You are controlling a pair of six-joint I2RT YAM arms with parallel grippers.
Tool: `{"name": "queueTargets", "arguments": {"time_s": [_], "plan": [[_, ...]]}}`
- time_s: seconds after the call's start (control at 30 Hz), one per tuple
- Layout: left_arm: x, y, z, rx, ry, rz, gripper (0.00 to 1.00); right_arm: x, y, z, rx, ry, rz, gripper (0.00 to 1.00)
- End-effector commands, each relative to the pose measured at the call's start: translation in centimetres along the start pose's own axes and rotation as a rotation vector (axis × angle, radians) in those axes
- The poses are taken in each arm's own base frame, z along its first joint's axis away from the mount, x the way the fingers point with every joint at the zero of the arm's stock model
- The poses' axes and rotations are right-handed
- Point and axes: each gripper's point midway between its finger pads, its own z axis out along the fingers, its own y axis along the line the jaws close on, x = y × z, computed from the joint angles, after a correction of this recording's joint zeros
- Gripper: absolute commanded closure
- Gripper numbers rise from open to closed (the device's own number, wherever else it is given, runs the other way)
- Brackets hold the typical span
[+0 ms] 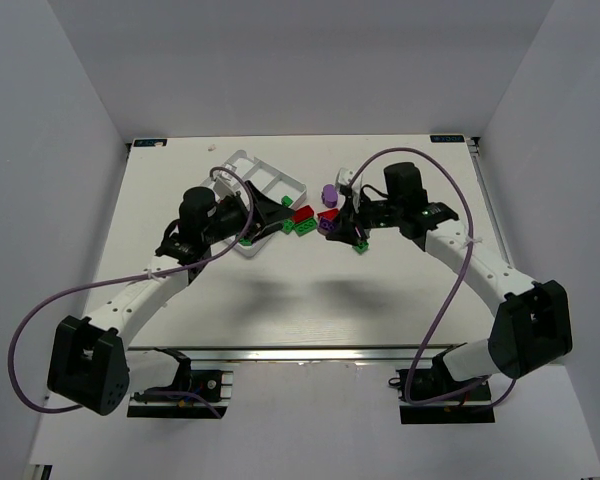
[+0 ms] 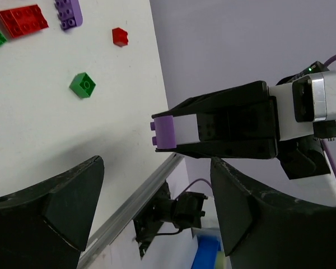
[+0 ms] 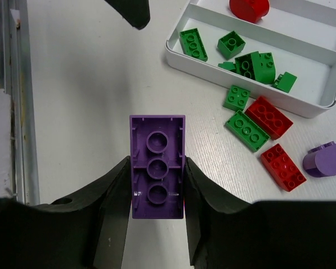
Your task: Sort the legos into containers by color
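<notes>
**Over the bench, a purple brick waits for its compartment**

Right of the white tray [image 3: 201, 67], the right hand [image 3: 157, 174] is closed on a purple brick [image 3: 157, 140]. It pinches the two long sides, and the hollow underside is turned to the wrist camera. The left hand [image 2: 157, 185] hangs over the near part of the tray, its fingers wide apart with nothing between them.

To do this step well, I think the right hand should keep the brick above the low walls. The brick must then pass over the loose bricks [image 3: 269, 116] that lie between it and the tray, without touching them. The left hand is there to take the brick, so the two hands should meet. The brick is best lowered close to the tray floor before the left fingers open, so that it cannot bounce out.

The compartment on the right side, next to the loose bricks, holds several green bricks [image 3: 193, 43]. The middle one holds a red rounded piece [image 3: 249, 7]. What lies in the far-left compartment I cannot make out, but by my judgement the purple brick belongs there.
</notes>
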Motion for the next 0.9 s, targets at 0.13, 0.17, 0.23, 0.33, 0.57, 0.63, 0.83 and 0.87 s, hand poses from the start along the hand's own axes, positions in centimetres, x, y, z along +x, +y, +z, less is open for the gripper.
{"name": "queueTargets", "arguments": {"time_s": [0.13, 0.17, 0.23, 0.33, 0.57, 0.63, 0.83, 0.87], "plan": [[1.4, -0.3, -0.3, 0.043, 0.055, 0.001, 0.17, -2.0, 0.9, 2.2, -0.026, -0.001, -0.099, 1.00], [1.6, -0.2, -0.2, 0.040, 0.060, 0.002, 0.18, -2.3, 1.2, 2.6, -0.036, -0.005, -0.110, 1.00], [1.8, 0.1, 0.0, 0.033, 0.070, -0.004, 0.19, -2.7, 1.7, 3.4, -0.052, -0.005, -0.120, 1.00], [2.2, 0.3, 0.3, 0.027, 0.083, -0.005, 0.22, -3.3, 2.2, 4.2, -0.071, -0.011, -0.133, 1.00], [2.7, 1.3, 0.7, -0.011, 0.106, -0.011, 0.27, -4.6, 2.3, 5.4, -0.080, -0.026, -0.159, 1.00], [2.7, 1.4, 0.8, -0.016, 0.109, -0.009, 0.29, -5.1, 2.3, 5.6, -0.078, -0.031, -0.169, 1.00], [2.9, 1.6, 1.4, -0.015, 0.126, -0.003, 0.36, -5.8, 2.5, 6.3, -0.088, -0.041, -0.174, 1.00], [3.0, 1.5, 1.5, -0.010, 0.132, -0.004, 0.38, -5.7, 2.6, 6.4, -0.091, -0.039, -0.172, 1.00]]}}
